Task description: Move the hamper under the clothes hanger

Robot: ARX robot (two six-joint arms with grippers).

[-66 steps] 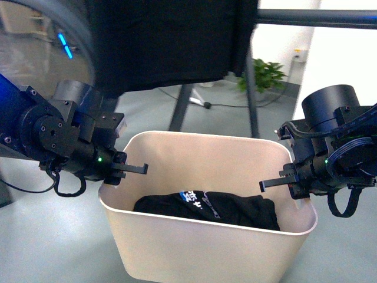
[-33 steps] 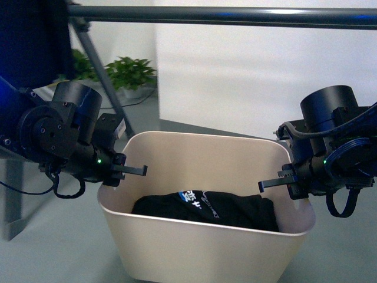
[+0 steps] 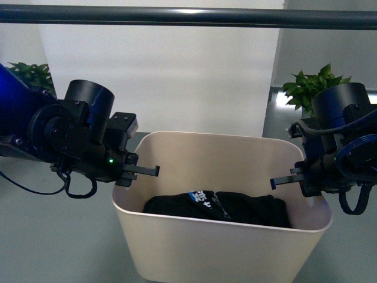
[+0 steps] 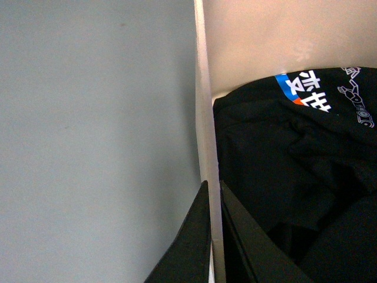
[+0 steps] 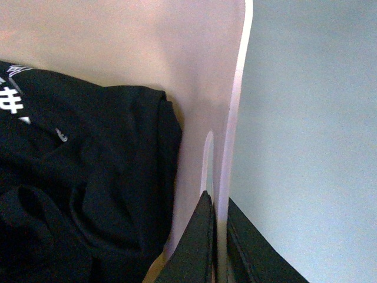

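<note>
The beige hamper (image 3: 218, 253) hangs low in the middle of the front view, with a black printed garment (image 3: 218, 206) inside. The clothes hanger's dark grey bar (image 3: 188, 16) runs across the top of the view, above and beyond the hamper. My left gripper (image 3: 132, 172) is shut on the hamper's left short rim. My right gripper (image 3: 300, 178) is shut on the right short rim. In the left wrist view my gripper (image 4: 213, 194) clamps the rim (image 4: 203, 88) beside the garment (image 4: 283, 165). In the right wrist view my gripper (image 5: 217, 206) clamps the wall (image 5: 232, 118) near a slot.
A potted plant (image 3: 29, 73) stands at the far left and another (image 3: 309, 88) at the far right. A white panel (image 3: 159, 76) fills the background. Grey floor (image 3: 53, 236) lies around the hamper.
The background has slid left: the rack's slanted leg and the hanging black cloth are gone from view, and the bar now spans the top. Both grips on the hamper are unchanged.
</note>
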